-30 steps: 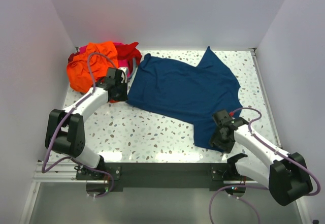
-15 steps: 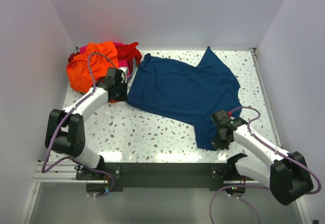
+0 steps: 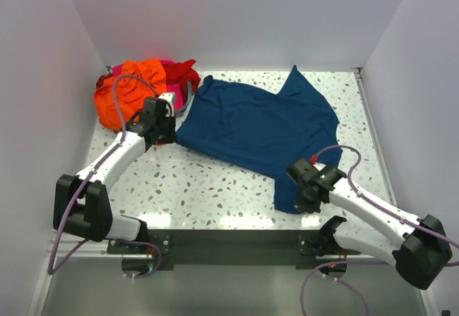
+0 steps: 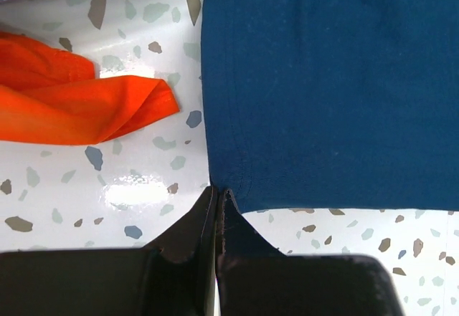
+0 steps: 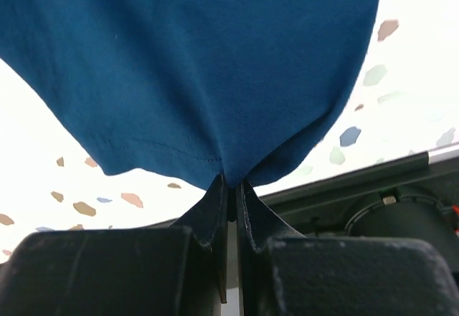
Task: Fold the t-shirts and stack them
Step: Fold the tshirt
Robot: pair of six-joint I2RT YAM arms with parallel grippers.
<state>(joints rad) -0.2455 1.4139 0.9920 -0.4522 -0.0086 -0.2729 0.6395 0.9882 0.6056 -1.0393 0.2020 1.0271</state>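
Observation:
A large navy blue t-shirt [image 3: 258,126] lies spread across the middle of the table. My left gripper [image 3: 171,131] is shut on its left corner [image 4: 222,190], pinching the hem at the fingertips. My right gripper [image 3: 305,198] is shut on the near right corner of the same shirt [image 5: 229,176], with cloth bunched between the fingers. An orange t-shirt [image 3: 125,94] lies crumpled at the back left, its edge showing in the left wrist view [image 4: 79,112]. Red [image 3: 185,72] and magenta pink [image 3: 172,87] t-shirts are heaped behind it.
White walls close in the table on the left, back and right. The dark front rail [image 3: 229,241] runs along the near edge between the arm bases. Speckled tabletop [image 3: 208,183] shows in front of the navy shirt.
My right gripper closed on the navy shirt's near corner and pulled it slightly left. My left arm rose a little.

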